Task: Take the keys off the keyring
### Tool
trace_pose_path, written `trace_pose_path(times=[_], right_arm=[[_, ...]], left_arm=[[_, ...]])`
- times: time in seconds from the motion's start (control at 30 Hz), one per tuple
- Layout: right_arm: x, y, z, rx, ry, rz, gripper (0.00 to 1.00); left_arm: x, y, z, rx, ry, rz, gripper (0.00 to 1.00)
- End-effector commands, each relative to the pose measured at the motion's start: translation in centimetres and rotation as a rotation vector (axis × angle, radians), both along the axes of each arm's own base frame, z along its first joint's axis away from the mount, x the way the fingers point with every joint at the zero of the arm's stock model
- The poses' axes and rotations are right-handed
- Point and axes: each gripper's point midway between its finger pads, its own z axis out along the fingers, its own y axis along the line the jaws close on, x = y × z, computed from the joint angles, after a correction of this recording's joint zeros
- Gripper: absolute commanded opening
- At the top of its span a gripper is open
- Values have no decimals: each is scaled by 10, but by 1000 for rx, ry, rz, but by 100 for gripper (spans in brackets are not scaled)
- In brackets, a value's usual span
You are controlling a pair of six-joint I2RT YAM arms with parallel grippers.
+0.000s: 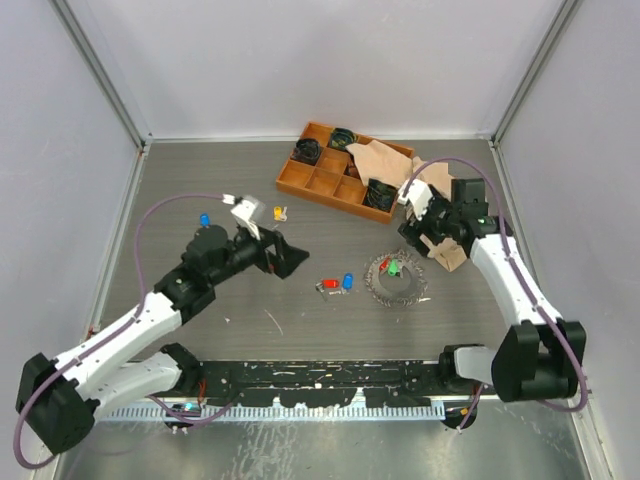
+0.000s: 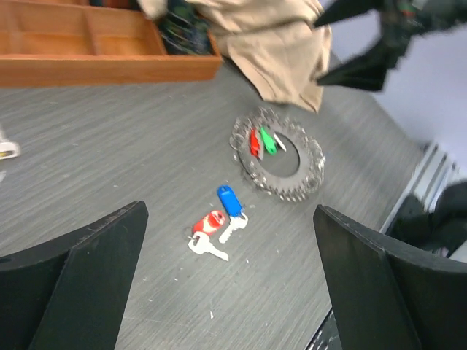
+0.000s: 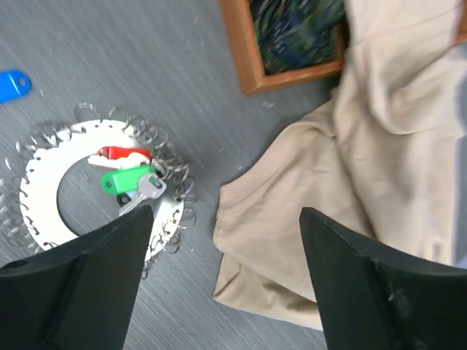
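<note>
The keyring (image 1: 398,282) lies flat on the table right of centre, a silvery disc edged with several small rings. A red-capped key (image 1: 384,266) and a green-capped key (image 1: 395,268) lie on its inner part. The ring shows in the left wrist view (image 2: 279,164) and the right wrist view (image 3: 44,182), with the green key (image 3: 128,179) and the red key (image 3: 117,154). Two loose keys, red-capped (image 1: 328,285) and blue-capped (image 1: 348,281), lie left of the ring. My left gripper (image 1: 285,255) is open and empty, left of them. My right gripper (image 1: 432,237) is open and empty, just right of the ring, over a cloth edge.
An orange compartment tray (image 1: 310,180) stands at the back with dark bundles in some cells. A beige cloth (image 1: 385,160) drapes over the tray's right side and down to the right gripper. A blue-capped key (image 1: 204,219) and a yellow-capped key (image 1: 280,212) lie at the left.
</note>
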Motion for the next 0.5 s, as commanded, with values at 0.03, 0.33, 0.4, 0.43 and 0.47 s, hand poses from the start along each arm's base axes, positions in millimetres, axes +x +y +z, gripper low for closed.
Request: trace_pose_path(times=[0.03, 0.33, 0.4, 0.43, 0.47], right_arm=[[12, 22, 128, 259, -243, -55, 99], [17, 4, 289, 603, -378, -438, 100], [3, 15, 322, 651, -393, -371, 100], [-2, 19, 332, 676, -393, -356, 100], [-7, 22, 340, 706, -387, -346, 100]], left_arm=[[21, 43, 64, -261, 142, 122, 98], [30, 91, 170, -230, 119, 231, 98], [25, 94, 195, -217, 74, 226, 98], [21, 95, 207, -213, 48, 223, 98], [18, 97, 216, -205, 24, 218, 98]])
